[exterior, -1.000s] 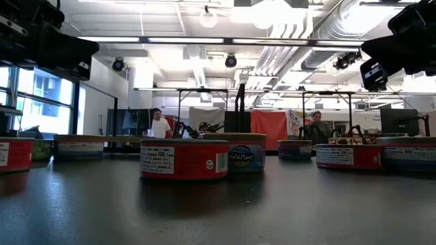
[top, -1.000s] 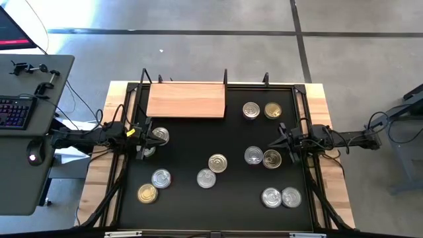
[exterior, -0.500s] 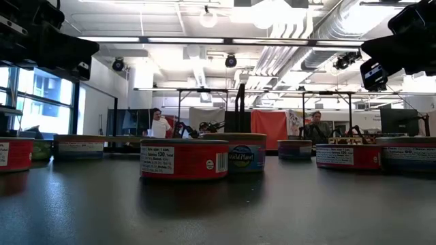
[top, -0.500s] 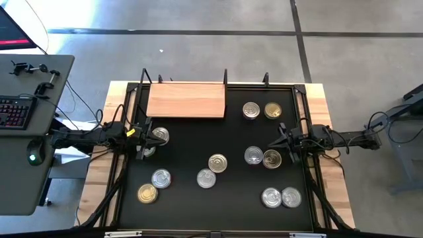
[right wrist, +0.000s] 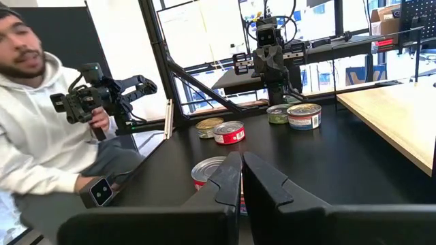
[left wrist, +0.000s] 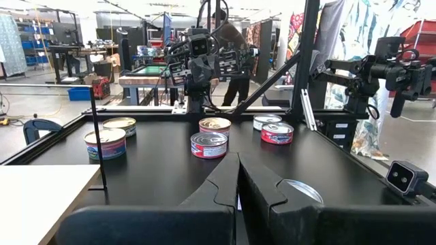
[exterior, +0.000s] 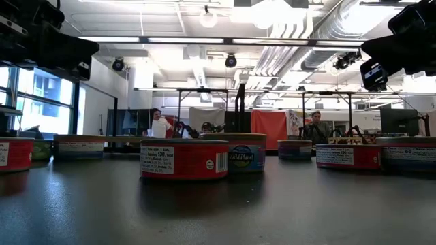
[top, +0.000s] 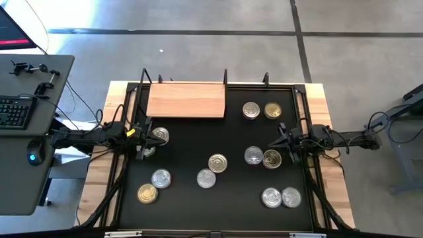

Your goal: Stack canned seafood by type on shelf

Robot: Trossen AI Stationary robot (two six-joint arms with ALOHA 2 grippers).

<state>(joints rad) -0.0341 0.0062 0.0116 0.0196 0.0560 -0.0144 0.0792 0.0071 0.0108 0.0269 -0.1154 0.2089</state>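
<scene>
About a dozen tins of canned seafood stand scattered on the black table, among them a pair [top: 251, 110] at the far right, a pair [top: 281, 197] at the near right and a gold-lidded one [top: 147, 193] at the near left. In the low view a red-labelled tin [exterior: 184, 160] stands in front of a blue one [exterior: 240, 156]. The light wooden shelf [top: 186, 100] lies flat at the far left. My left gripper [top: 151, 137] [left wrist: 238, 158] hovers shut at the left edge, level, above a tin [top: 159, 136]. My right gripper [top: 279, 140] [right wrist: 242, 158] hovers shut at the right edge, beside two tins [top: 263, 157].
A black frame [top: 225, 84] rims the table, with upright posts along the far edge. A person in a white hoodie [right wrist: 48, 136] sits beyond the table's near side, holding a handle device. A desk with a keyboard [top: 13, 112] stands to the left of the table.
</scene>
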